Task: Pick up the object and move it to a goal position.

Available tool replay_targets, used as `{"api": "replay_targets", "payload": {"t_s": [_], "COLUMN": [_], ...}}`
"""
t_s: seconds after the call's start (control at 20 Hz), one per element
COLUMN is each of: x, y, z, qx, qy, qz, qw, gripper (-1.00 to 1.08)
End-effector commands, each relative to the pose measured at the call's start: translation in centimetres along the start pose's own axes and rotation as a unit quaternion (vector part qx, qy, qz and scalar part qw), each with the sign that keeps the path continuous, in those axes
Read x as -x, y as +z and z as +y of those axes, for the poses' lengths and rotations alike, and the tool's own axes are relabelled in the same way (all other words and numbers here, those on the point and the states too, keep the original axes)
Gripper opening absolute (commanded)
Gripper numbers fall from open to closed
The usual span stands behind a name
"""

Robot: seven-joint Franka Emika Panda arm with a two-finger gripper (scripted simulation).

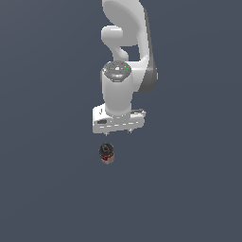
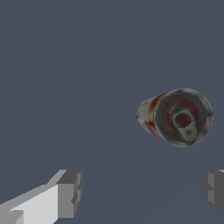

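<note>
The object (image 1: 107,153) is a tiny can with a dark round top and a white-and-red body, standing upright on the flat grey floor. In the wrist view the object (image 2: 177,117) shows its dark lid with a pull tab and a red side. My gripper (image 1: 117,132) hangs above the floor, a little beyond the can in the exterior view, not touching it. Its fingers (image 2: 69,192) stand wide apart with nothing between them, and the gripper (image 2: 140,190) is open. The can lies outside the gap between the fingers.
The white arm (image 1: 125,56) rises toward the top of the exterior view. A plain dark grey floor (image 1: 47,189) spreads on all sides. No goal marker shows.
</note>
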State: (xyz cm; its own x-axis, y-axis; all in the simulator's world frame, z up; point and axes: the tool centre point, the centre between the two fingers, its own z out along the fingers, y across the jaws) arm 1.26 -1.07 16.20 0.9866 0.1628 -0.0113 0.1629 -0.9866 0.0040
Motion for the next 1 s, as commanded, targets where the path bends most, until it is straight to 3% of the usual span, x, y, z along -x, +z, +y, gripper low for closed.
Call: {"api": "replay_targets", "payload": {"t_s": [0.0,0.3,0.95], "x": [-0.5,-1.8,-3.7], "y": [0.3,1.3,3.1], "z": [0.6,2.4,5.6], "qx": [0.000,0.000,0.000], "qy": [-0.022,-0.089,-0.199], "qz": [0.000,0.002,0.005], "qw": [0.9998,0.9960,0.9801], "gripper": [1.00,1.00,1.00]}}
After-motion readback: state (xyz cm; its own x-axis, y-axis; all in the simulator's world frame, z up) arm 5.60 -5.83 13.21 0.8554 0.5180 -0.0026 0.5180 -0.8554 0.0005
